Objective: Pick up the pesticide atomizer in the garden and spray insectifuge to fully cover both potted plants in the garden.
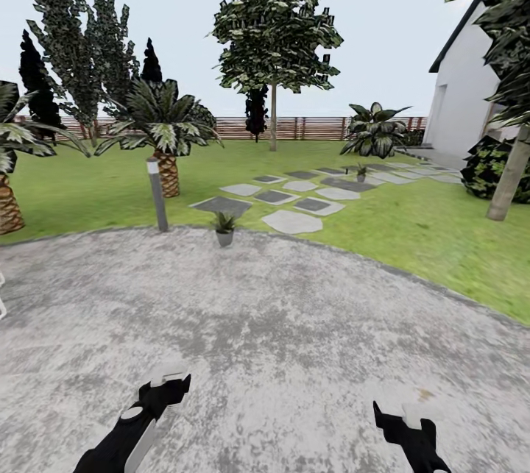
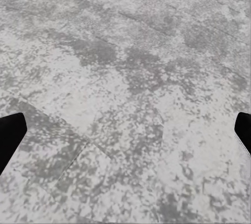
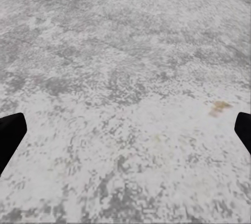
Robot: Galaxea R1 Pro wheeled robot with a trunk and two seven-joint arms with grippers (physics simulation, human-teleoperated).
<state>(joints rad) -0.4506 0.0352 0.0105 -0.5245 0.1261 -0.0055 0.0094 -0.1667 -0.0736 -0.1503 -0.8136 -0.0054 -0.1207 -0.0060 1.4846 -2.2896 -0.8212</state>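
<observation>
Standing on patio (image 1: 294, 326), task barely begun — left pincer (image 2: 125, 135) and right pincer (image 3: 125, 135) both spread wide, grasping nothing. One potted plant (image 1: 224, 227) at patio edge, 2nd (image 1: 361, 171) far off by stepping stones (image 1: 293, 221). No atomizer picked up yet; spraying all left.

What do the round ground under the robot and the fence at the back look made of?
The patio looks like rough matte concrete or stone: mottled grey, speckled, with faint seams in the left wrist view. The fence seems wooden: reddish-brown horizontal slats between posts, though too distant to be sure.
</observation>
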